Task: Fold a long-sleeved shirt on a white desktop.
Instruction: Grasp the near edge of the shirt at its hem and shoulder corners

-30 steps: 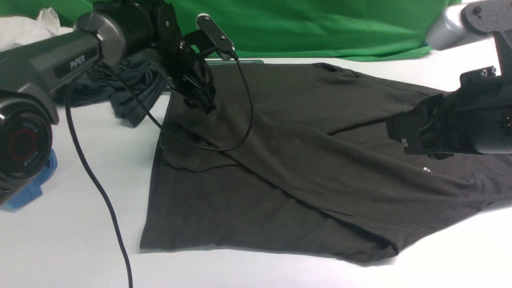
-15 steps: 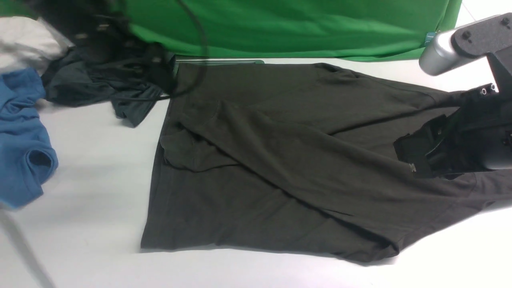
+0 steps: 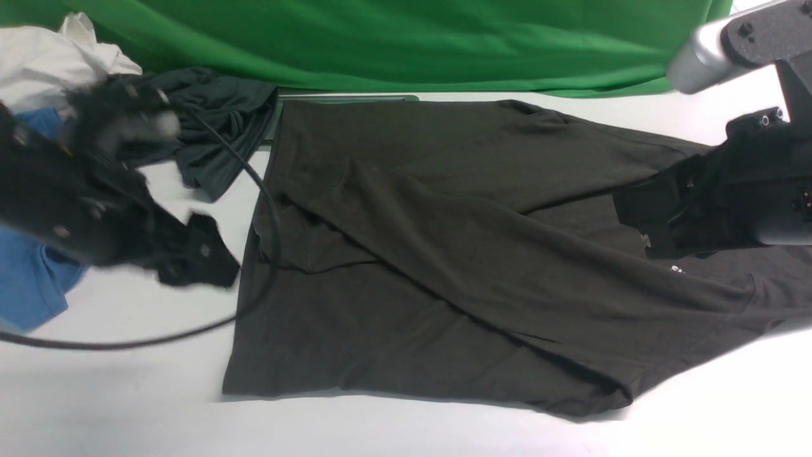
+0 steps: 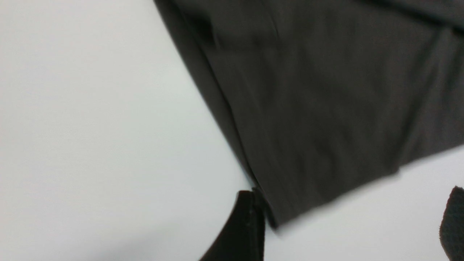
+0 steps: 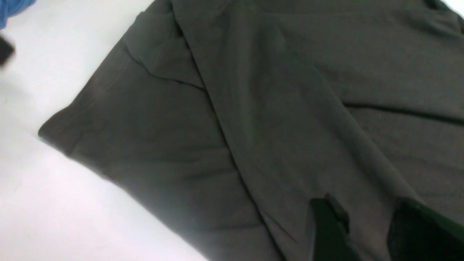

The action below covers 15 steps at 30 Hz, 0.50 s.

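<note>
The long-sleeved shirt [image 3: 444,266] lies spread on the white desktop [image 3: 127,393], with one sleeve folded diagonally across its body. A bit of white chest lettering [image 3: 677,270] shows under the right arm. My left gripper [image 3: 203,260] is motion-blurred just off the shirt's left edge. In the left wrist view the left gripper [image 4: 349,226] is wide open over bare table, with the shirt's [image 4: 326,90] corner beside one finger [image 4: 246,228]. My right gripper [image 3: 641,219] hovers above the chest area. In the right wrist view the right gripper [image 5: 369,232] is open and holds nothing, with the shirt [image 5: 253,108] below it.
A bluish dark-grey garment [image 3: 209,127], a bright blue garment [image 3: 32,285] and a white cloth [image 3: 44,57] are piled at the far left. The left arm's black cable [image 3: 127,343] trails over the table. A silver-rimmed tray [image 3: 355,98] sits under the green backdrop [image 3: 444,38].
My left gripper opened and left the folded sleeve end at the shirt's far left, swung away, and is now in the air beside the shirt's left edge. The right arm has barely shifted.
</note>
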Tool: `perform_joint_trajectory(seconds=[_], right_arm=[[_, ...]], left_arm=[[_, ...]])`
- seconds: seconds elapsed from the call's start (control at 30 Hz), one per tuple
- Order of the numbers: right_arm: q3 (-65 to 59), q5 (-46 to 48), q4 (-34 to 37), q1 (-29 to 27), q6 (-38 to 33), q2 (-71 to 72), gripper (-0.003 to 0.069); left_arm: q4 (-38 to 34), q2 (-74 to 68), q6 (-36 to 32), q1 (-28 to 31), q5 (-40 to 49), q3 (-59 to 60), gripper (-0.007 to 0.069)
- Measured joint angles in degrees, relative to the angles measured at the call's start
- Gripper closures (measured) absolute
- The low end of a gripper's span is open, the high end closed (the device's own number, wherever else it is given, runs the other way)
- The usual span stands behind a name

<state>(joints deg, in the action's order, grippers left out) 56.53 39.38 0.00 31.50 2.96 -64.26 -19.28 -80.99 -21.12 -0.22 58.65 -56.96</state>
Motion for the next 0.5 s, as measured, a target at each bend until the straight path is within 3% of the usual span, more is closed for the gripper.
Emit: perform_joint_trajectory(seconds=[0.1,0.2,0.33,0.5], right_arm=[[0.00,-0.88,0.00,0.00,-0.64,0.00,0.0418],[0.00,-1.42,0.00,0.00,-0.95,0.00,0.0418],[0.00,-1.48,0.00,0.00,-0.70,0.00,0.0418],[0.00,-1.54,0.00,0.00,-0.51,0.00,0.0418]], left_arm=[[4.33,-3.09,7.18,-1.35,4.95,2.11,-0.0027],[3.93,-5.26,11.68,-1.38,3.76,4.86,-0.0003],[-1.10,-6.82,15.80,-1.38,-4.93,10.34,0.0025],[-4.89,-9.22,15.89,-1.38,-15.12,14.45,0.0033]])
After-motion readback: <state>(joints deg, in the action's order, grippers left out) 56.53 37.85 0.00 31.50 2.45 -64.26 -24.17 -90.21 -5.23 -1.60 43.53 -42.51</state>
